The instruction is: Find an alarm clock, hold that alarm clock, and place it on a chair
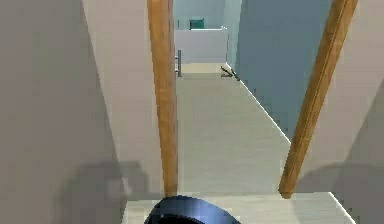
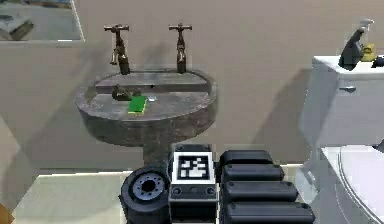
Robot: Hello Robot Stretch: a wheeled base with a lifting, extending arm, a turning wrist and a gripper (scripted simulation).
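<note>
Bathroom w/ pale floor. Nearest, at arm side view's btm edge: dark arm (image 2: 262,192) w/ white marker square (image 2: 192,167); gripper (image 2: 143,196) just left of it, far end unclear, so can't tell fingers' state nor whether it holds anything. Behind: round stone sink (image 2: 150,128) on wall, small green block (image 2: 137,103) near basin's ctr, left tap (image 2: 120,45) and right tap (image 2: 181,42) on back rim. Toilet (image 2: 342,105) at right, dark bottle (image 2: 357,47) on tank lid's left part. Fwd view: wooden door frame (image 1: 162,100), hallway floor (image 1: 215,125) beyond. Alarm clock's whereabouts: can't tell.
</note>
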